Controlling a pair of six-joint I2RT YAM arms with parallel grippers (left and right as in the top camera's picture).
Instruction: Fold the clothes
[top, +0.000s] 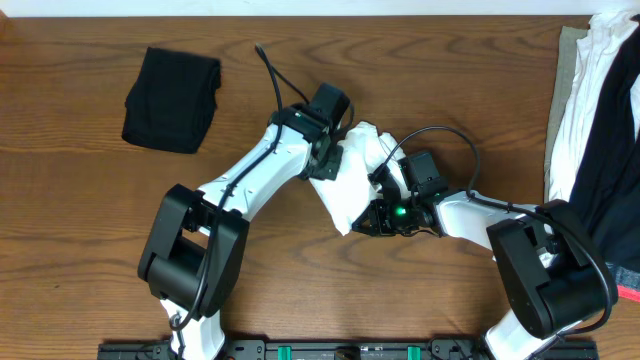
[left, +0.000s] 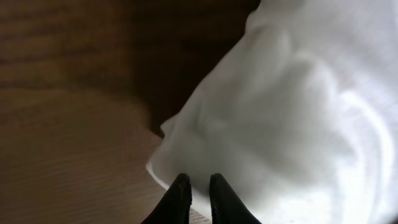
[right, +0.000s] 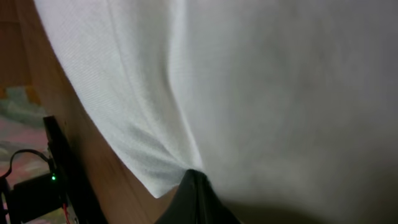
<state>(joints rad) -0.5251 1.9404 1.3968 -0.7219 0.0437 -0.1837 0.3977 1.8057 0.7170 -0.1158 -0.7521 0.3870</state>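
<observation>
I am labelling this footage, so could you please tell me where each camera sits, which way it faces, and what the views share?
Overhead: fixed above, facing down at the table; shows the left arm and right arm meeting at the white garment, a black garment beyond.
Left wrist: on the left arm, looking past the left hand, fingers nearly together, at the garment's edge.
Right wrist: on the right arm, close against the garment; the right hand pinches a fold.
Shared: all three show the white garment.
</observation>
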